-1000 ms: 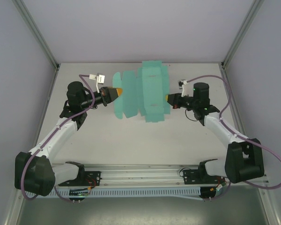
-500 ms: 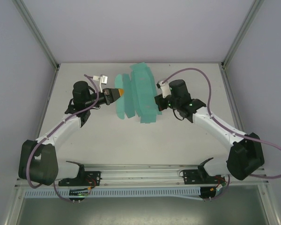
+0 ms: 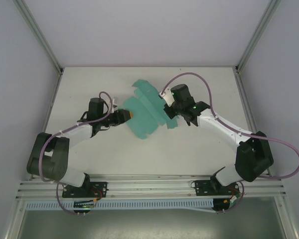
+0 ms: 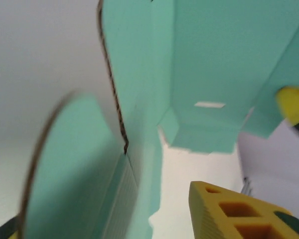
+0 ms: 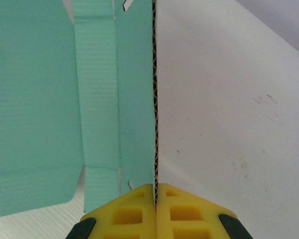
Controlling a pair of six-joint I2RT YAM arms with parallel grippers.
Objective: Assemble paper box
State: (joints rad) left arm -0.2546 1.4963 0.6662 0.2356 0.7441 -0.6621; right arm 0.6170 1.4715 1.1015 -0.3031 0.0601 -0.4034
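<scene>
The paper box (image 3: 148, 107) is a flat teal die-cut sheet with flaps, tilted up off the white table (image 3: 199, 149) at its middle. My right gripper (image 3: 167, 105) is shut on its right edge. In the right wrist view, the corrugated edge (image 5: 155, 124) runs straight into the closed yellow fingertips (image 5: 139, 199). My left gripper (image 3: 130, 115) stands open at the sheet's left side. In the left wrist view, a rounded flap (image 4: 70, 169) lies between the spread jaws, apart from the yellow finger (image 4: 234, 214). The right gripper's yellow tip (image 4: 295, 103) shows in front of the sheet.
Grey walls and slanted metal posts (image 3: 40, 35) close in the table on three sides. A metal rail (image 3: 149, 186) with the arm bases runs along the near edge. A purple cable (image 3: 199, 79) loops over the right arm.
My left gripper has opened and let go of the sheet. The right arm has swung the sheet left and turned it. The left arm has drawn nearer and lower.
</scene>
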